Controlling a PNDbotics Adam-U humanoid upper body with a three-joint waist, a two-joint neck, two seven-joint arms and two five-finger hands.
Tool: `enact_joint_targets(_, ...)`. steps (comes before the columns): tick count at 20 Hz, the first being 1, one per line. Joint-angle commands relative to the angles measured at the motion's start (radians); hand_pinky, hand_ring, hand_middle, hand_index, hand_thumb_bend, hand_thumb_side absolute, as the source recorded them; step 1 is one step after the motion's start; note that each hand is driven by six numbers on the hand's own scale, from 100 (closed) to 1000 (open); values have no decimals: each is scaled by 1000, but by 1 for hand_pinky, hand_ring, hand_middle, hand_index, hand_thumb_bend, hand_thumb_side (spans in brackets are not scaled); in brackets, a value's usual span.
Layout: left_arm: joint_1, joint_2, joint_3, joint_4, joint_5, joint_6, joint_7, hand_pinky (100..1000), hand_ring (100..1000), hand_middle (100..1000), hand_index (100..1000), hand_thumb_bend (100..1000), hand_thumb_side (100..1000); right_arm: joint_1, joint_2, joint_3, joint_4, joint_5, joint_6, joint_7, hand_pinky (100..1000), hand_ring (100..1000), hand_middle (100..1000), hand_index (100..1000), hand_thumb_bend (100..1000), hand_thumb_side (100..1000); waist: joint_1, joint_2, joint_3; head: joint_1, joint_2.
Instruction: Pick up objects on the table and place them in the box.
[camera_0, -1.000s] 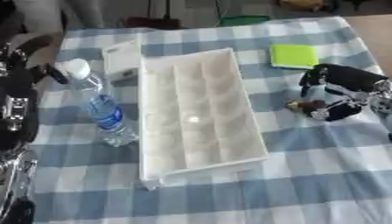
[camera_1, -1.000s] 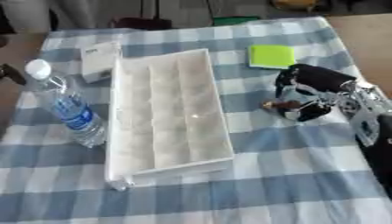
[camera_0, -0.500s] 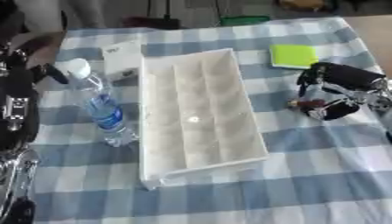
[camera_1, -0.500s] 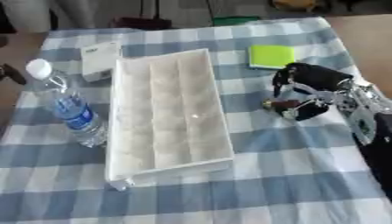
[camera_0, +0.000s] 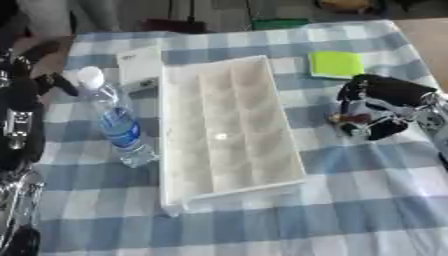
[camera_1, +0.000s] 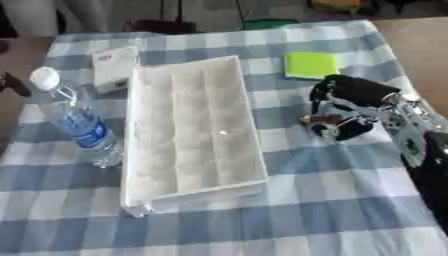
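A small reddish-brown object lies on the blue-and-white checked table, just right of the one white box. The right hand curls its fingers around it. One water bottle, one green pad and one white card also sit there. The left hand's fingers can be made out.

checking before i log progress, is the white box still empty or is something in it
Empty: the white box shows only bare compartments.
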Motion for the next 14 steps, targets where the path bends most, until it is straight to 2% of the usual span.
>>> enact_joint_targets(1,-5,6,3,-21,1,2,-1,415,801,929,872,507,487,-12,-10,-1,-2,16,-4,-4,996,832,741,611,353,223,-3,-16,0,3,4)
enact_joint_targets(5,-5,6,3,-21,1,2,-1,415,801,929,872,507,487,-12,-8,0,2,22,-4,-8,995,830,734,593,340,187,-3,-16,-1,3,4)
enact_joint_targets(14,-5,6,3,-21,1,2,-2,415,801,929,872,507,487,-12,-7,-1,5,27,0,-13,996,829,727,576,337,176,-3,-16,-1,4,4)
